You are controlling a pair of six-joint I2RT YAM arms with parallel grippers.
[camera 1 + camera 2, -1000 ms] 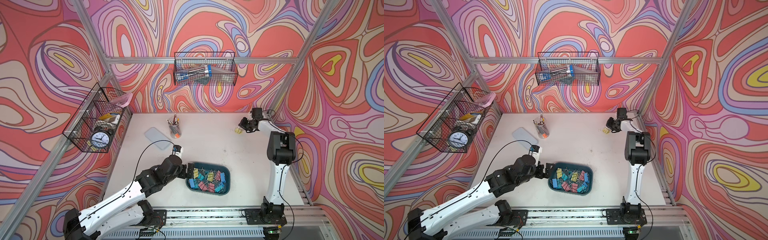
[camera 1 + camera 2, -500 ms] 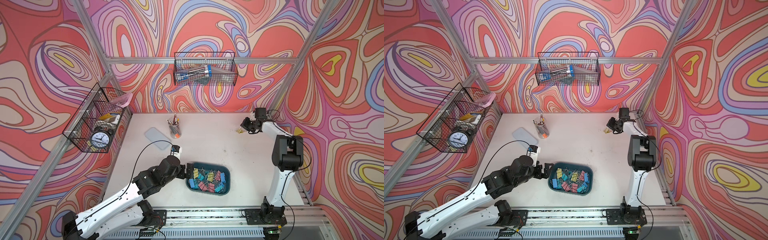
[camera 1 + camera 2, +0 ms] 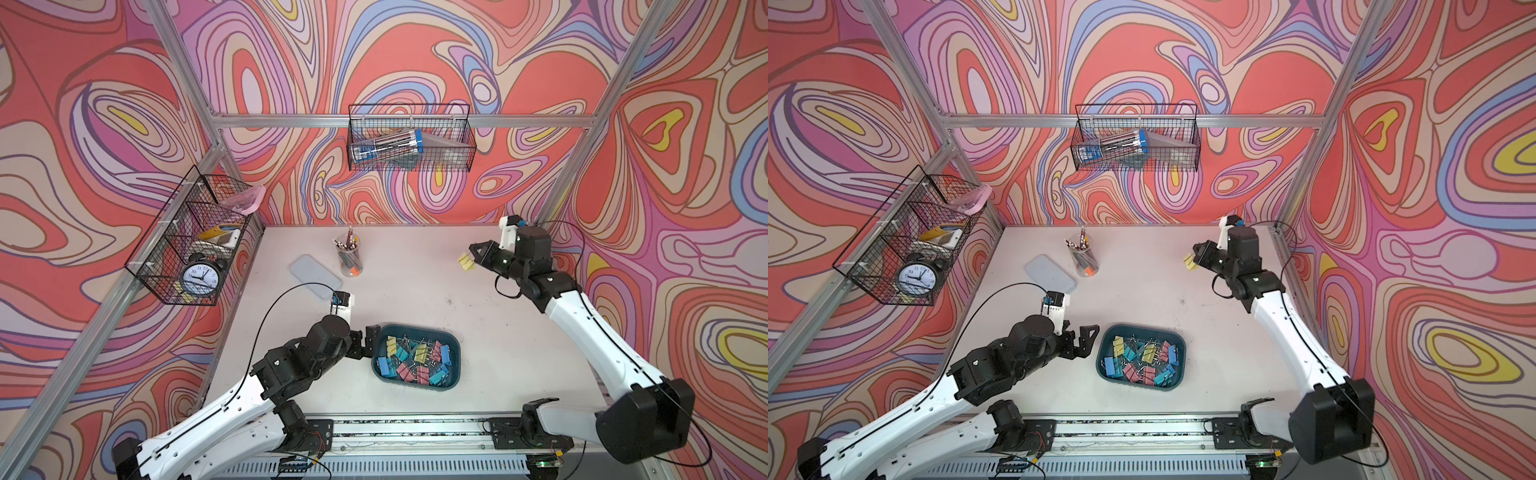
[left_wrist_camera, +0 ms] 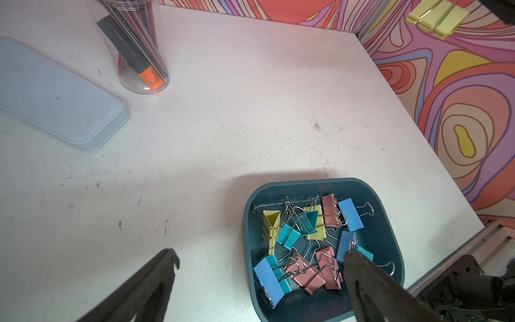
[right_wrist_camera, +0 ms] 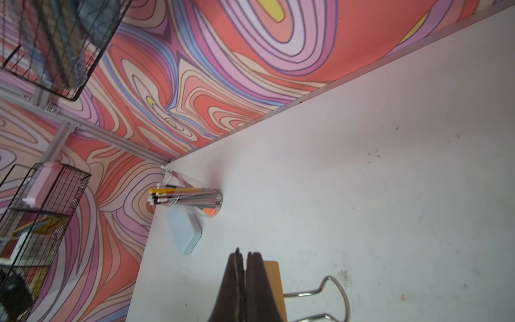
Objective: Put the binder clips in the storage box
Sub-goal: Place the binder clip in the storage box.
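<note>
You're clamping the right gripper (image 3: 474, 257) on a yellow clip (image 3: 465, 262); your left gripper (image 3: 364, 343) is gaping beside the round-cornered plastic box (image 3: 456, 362) of wire-handled clips (image 3: 417, 365).

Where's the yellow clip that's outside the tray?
In a top view the yellow clip is pinched in the right claw, near the far right corner of the table.

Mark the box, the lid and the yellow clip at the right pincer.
box (image 3: 455, 365), in a top view, bare side wall
lid (image 3: 312, 272), in a top view, middle of top
yellow clip (image 3: 466, 262), in a top view, its body
</note>
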